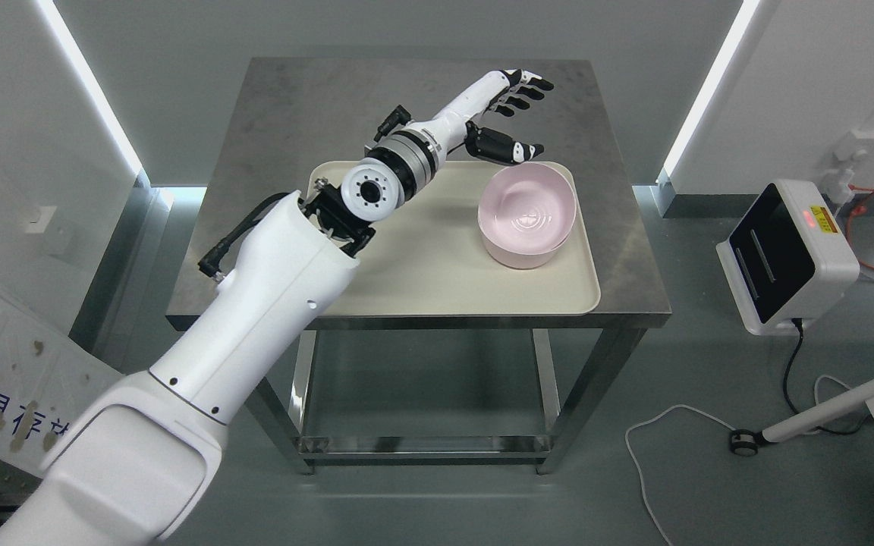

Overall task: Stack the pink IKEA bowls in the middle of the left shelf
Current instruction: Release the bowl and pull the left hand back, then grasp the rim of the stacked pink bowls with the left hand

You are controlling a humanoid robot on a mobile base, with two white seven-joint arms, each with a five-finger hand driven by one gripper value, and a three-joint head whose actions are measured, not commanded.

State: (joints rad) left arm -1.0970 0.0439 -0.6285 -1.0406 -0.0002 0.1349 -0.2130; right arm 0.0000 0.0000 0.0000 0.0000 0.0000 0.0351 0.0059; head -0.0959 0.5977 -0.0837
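Your left robot hand (509, 114) hovers with fingers spread, holding nothing, just beyond the far rim of the pink bowls (526, 214), which sit nested at the tray's (437, 280) right on the table (293, 114), probably lining up to grasp.

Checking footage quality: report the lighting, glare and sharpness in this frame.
Head view: sharp throughout; bright ceiling light strips blow out at both upper sides; soft sheen inside the pink bowl; dull reflections on the steel table; the left hand is evenly lit.

Left hand (509, 114) open above the tray's (437, 280) far edge, just beside pink bowls (526, 216) on it
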